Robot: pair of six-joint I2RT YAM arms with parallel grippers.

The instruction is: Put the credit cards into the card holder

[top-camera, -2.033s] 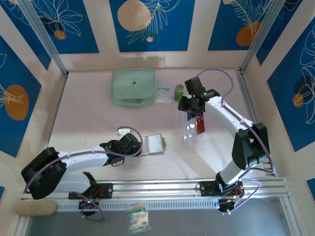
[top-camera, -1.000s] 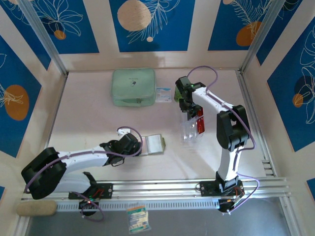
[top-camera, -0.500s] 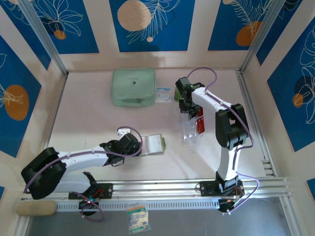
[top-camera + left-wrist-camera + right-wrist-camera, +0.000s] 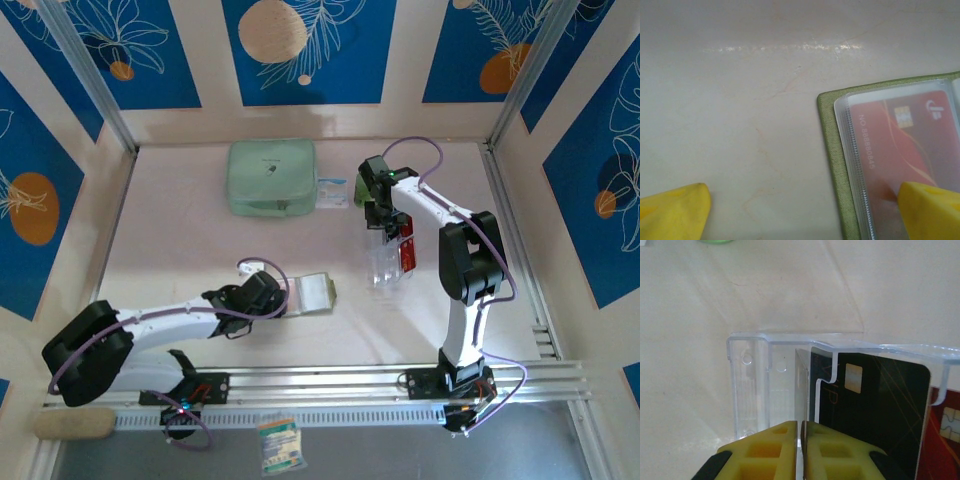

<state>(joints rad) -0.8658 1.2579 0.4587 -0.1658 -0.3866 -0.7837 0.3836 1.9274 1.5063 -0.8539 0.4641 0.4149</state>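
Observation:
The olive-green card holder (image 4: pixel 316 292) lies open on the table, and a red credit card (image 4: pixel 900 145) sits inside its clear sleeve. My left gripper (image 4: pixel 800 215) is open, with its right fingertip (image 4: pixel 932 210) resting on that sleeve and its left fingertip over bare table. My right gripper (image 4: pixel 383 222) hangs over the clear acrylic rack (image 4: pixel 747 390). It (image 4: pixel 801 435) is shut on a thin credit card (image 4: pixel 804 385) seen edge-on. A black card (image 4: pixel 885 410) and a red card (image 4: pixel 945 440) stand in the rack.
A pale mint zip pouch (image 4: pixel 272 177) and a small packet (image 4: pixel 333 192) lie at the back of the table. Another packet (image 4: pixel 279 445) lies in front of the arm bases. Walls close in the left, right and far sides.
Two seconds ago the right gripper was higher; it has come down over the rack and the arm's elbow has swung left. The left arm and card holder have not moved.

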